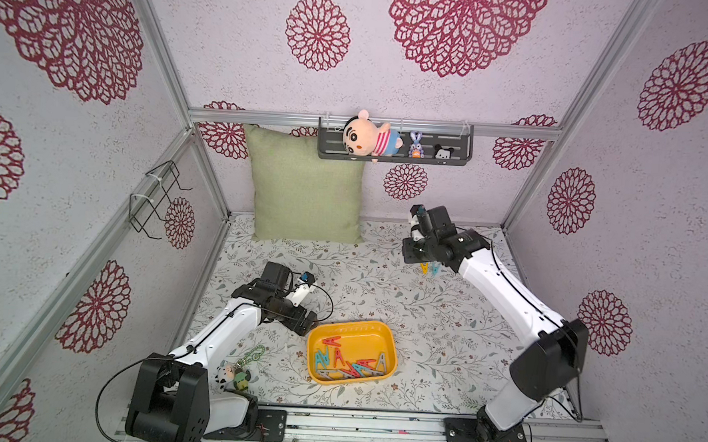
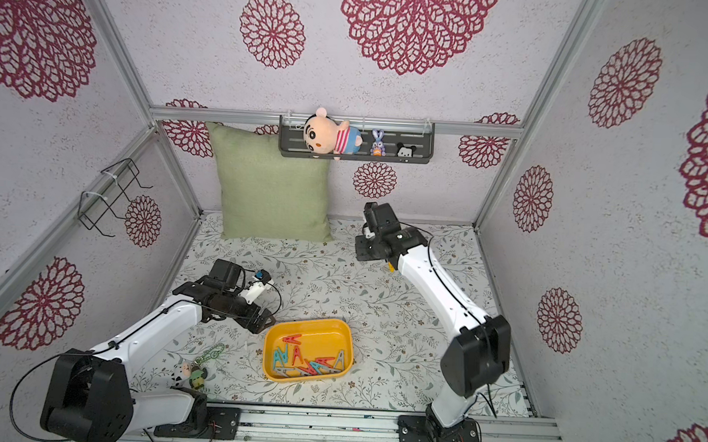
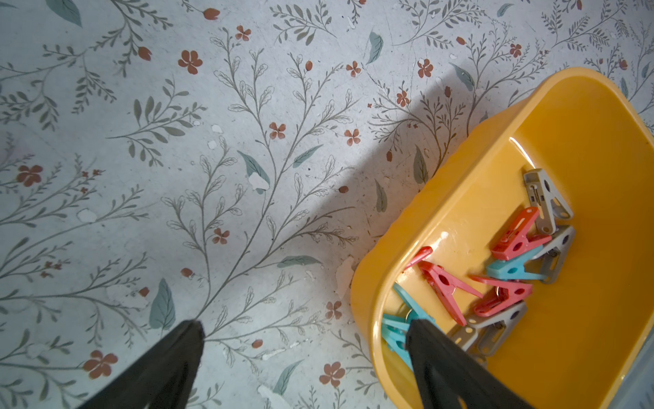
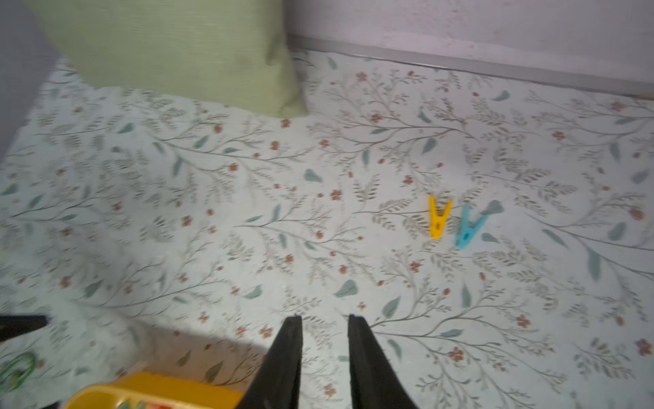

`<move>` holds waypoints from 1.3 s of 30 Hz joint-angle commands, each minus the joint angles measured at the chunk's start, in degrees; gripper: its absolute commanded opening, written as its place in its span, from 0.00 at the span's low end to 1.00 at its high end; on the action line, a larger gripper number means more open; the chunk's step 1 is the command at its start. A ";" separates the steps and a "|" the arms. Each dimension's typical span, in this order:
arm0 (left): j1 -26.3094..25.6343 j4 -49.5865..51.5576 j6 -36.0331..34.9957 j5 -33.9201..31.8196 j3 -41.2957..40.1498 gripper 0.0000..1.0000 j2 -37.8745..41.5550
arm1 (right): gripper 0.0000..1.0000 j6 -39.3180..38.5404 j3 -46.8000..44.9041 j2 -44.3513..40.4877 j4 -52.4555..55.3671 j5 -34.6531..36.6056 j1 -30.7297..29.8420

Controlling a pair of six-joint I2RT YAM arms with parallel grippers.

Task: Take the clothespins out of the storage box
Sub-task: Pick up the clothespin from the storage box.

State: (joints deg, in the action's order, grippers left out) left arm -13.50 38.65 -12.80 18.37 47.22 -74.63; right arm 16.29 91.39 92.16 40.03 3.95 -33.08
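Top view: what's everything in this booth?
storage box: one, yellow, front middle of table
clothespins: about ten, red, teal, grey, in the box
loose clothespins: two, yellow and blue, just right of table centre
cushion: one, green, back wall
shelf: one, dark grey, back wall, three toys
wire rack: one, black, left wall
keychain charm: one, green chain, front left
left gripper: black, open, at box edge
right gripper: black, slightly open, empty, near loose clothespins
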 commanded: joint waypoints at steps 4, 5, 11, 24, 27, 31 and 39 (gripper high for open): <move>-0.33 -0.65 0.32 -1.32 -0.11 0.98 0.54 | 0.29 10.10 -11.61 -6.59 -4.82 1.02 -13.48; -0.35 -0.77 0.46 -1.86 -0.09 0.98 0.47 | 0.29 10.93 -12.93 -6.62 -5.51 1.55 -16.03; -0.13 -1.06 1.07 -2.24 0.20 0.98 0.45 | 0.28 15.70 -19.90 -3.69 -14.26 0.80 -27.99; 2.75 -1.48 2.26 -2.50 0.43 0.98 0.87 | 0.27 21.52 -17.73 10.84 -19.35 4.36 -37.85; 2.87 -1.51 2.27 -2.55 0.41 0.98 1.05 | 0.27 22.58 -17.18 12.70 -19.39 5.96 -37.85; 2.95 -1.50 2.16 -2.29 0.33 0.98 1.07 | 0.26 23.21 -16.41 14.33 -19.01 7.27 -37.85; 2.96 -1.48 2.02 -1.96 0.33 0.98 0.65 | 0.25 25.37 -16.71 15.59 -16.21 9.30 -37.23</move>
State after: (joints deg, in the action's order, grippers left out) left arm -10.96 38.30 -10.85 15.81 47.24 -74.59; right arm 39.77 74.04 107.59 21.82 10.83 -70.81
